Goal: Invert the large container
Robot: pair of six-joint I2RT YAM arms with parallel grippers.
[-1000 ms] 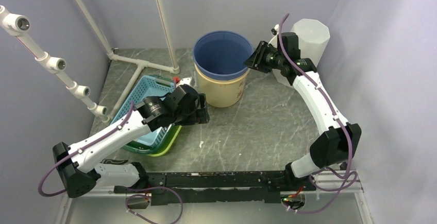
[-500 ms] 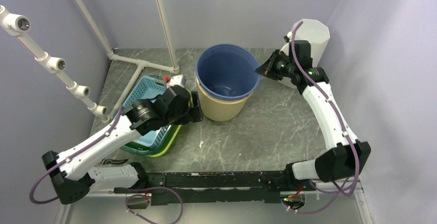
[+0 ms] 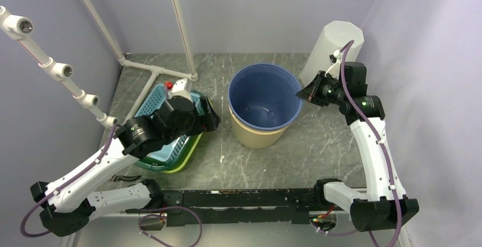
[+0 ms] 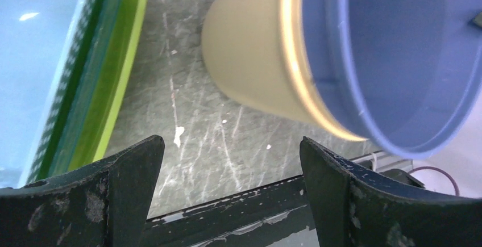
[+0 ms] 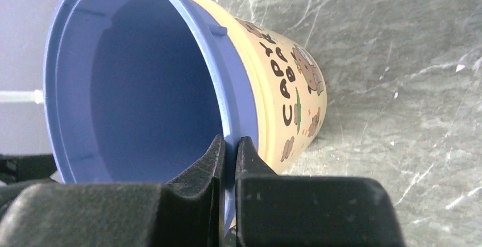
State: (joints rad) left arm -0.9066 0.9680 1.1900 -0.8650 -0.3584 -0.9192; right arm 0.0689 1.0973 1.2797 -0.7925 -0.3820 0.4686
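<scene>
The table [image 3: 273,162] is grey stone with pale veins and scratches. At its 9 o'clock lie stacked baskets [image 3: 149,102]: a light-blue lattice one nested in dark-green and lime ones, all rectangular.

Above their right edge hangs the left gripper [image 4: 230,142], released, its worn black fingers spread wide and holding nothing. It is near the bucket [image 3: 264,96], at the bucket's 9 o'clock, and apart from it.

The bucket stands near the table's middle, slightly toward 2 o'clock, mouth up. It is round and tapers to its base — smooth blue plastic inside with a thick flared rim, a tan shell outside printed with black letters and small brown cartoon animals.

The right gripper [image 5: 230,142] is clenched on the blue rim at the bucket's 3 o'clock, one finger inside and one outside.

At 1 o'clock stands a tall white faceted bin [image 3: 332,45]. At 11 o'clock white plastic pipes [image 3: 153,71] lie on the table.
</scene>
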